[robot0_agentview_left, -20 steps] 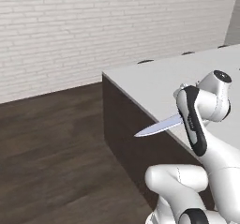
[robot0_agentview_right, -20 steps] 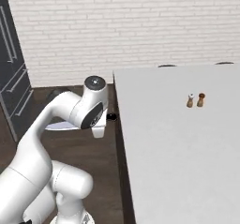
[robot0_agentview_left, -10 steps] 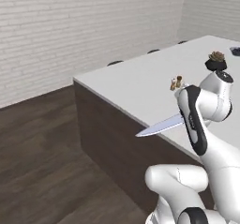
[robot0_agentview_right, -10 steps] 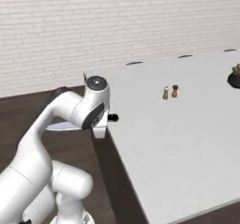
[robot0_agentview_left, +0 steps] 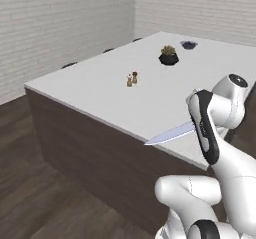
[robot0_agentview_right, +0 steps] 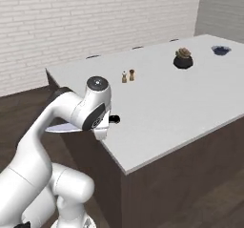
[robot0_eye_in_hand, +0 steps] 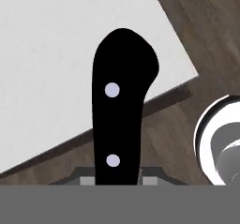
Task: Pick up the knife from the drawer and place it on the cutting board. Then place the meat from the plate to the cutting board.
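Your gripper (robot0_eye_in_hand: 117, 178) had its fingers clamped on the knife (robot0_agentview_left: 167, 134), held level in the air at the counter (robot0_agentview_left: 100, 90) edge, blade pointing away from the arm.

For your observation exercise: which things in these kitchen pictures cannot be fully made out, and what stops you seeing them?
- Knife: left base view, handle hidden behind the arm; hand view, blade cut off by the bottom edge.
- Gripper: hand view, fingertips mostly covered by the knife handle.
- Two small shakers: both base views, too small to make out in detail.
- Dark bowl: right base view, contents too small to see.
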Controlling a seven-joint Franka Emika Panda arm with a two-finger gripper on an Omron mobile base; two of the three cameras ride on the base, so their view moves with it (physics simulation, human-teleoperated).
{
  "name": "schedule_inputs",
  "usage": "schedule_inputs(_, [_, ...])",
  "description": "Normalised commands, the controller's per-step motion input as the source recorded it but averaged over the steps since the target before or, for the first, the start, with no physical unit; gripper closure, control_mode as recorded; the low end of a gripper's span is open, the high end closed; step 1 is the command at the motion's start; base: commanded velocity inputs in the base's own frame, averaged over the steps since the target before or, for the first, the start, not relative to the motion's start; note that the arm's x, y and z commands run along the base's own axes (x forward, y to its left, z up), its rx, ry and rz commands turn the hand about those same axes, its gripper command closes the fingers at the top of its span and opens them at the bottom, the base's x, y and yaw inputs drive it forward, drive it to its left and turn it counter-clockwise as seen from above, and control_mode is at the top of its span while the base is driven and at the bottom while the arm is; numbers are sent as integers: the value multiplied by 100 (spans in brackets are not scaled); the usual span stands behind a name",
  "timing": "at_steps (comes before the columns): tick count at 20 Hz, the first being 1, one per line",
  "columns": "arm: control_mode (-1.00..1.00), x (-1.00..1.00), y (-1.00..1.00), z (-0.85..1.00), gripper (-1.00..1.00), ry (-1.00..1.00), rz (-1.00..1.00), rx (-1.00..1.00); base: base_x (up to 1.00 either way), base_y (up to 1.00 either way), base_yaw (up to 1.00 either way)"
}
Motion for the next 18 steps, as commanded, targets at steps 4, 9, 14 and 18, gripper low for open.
schedule_inputs(4, [100, 0, 0, 0, 100, 0, 0, 0, -29, -100, -34])
schedule_inputs(9, [100, 0, 0, 0, 100, 0, 0, 0, -1, -80, -14])
schedule_inputs(14, [100, 0, 0, 0, 100, 0, 0, 0, 0, -69, -22])
schedule_inputs(18, [100, 0, 0, 0, 100, 0, 0, 0, 0, -74, -71])
